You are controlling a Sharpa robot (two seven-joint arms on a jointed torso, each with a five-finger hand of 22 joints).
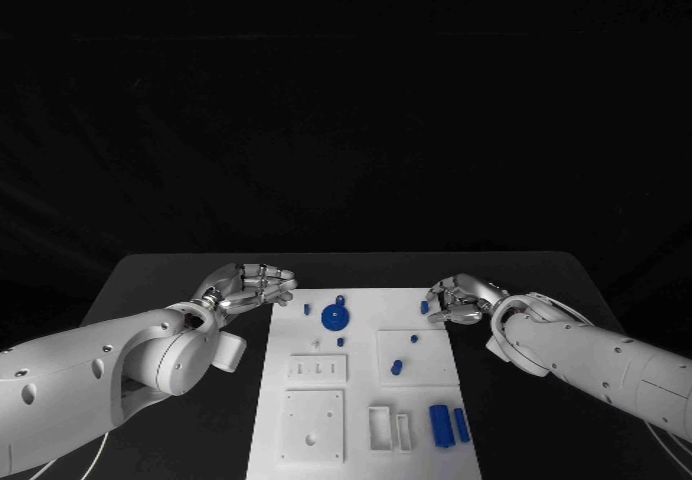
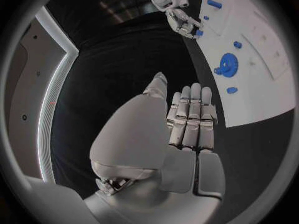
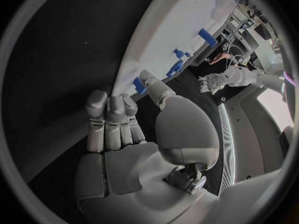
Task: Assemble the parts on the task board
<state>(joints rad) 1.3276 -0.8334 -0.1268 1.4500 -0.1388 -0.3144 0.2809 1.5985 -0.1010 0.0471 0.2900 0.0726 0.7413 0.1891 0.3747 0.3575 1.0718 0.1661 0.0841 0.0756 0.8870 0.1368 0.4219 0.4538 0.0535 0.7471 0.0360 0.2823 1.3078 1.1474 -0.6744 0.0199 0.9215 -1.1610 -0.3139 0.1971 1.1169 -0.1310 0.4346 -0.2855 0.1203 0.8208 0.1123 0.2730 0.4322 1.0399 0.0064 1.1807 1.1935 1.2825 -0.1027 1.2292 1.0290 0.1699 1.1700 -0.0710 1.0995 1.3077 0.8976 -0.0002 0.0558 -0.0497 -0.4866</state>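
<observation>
The white task board (image 1: pixel 361 400) lies in the middle of the black table. A blue gear (image 1: pixel 335 318) sits near its far end, with a small blue piece (image 1: pixel 306 310) beside it. My left hand (image 1: pixel 253 287) hovers off the board's far left corner, fingers stretched side by side and holding nothing; the left wrist view shows the left hand (image 2: pixel 187 119) with the gear (image 2: pixel 227 63) beyond it. My right hand (image 1: pixel 462 298) is at the far right edge. Its thumb and fingers are part open beside a small blue peg (image 1: pixel 424 307), which shows in the right wrist view as the peg (image 3: pixel 138 84).
Small blue pegs (image 1: pixel 397 367) stand on a raised square plate of the board. Two longer blue blocks (image 1: pixel 440 422) lie near the front right, beside an open white frame (image 1: pixel 389 428). Bare black table (image 1: pixel 188 280) runs along both sides of the board.
</observation>
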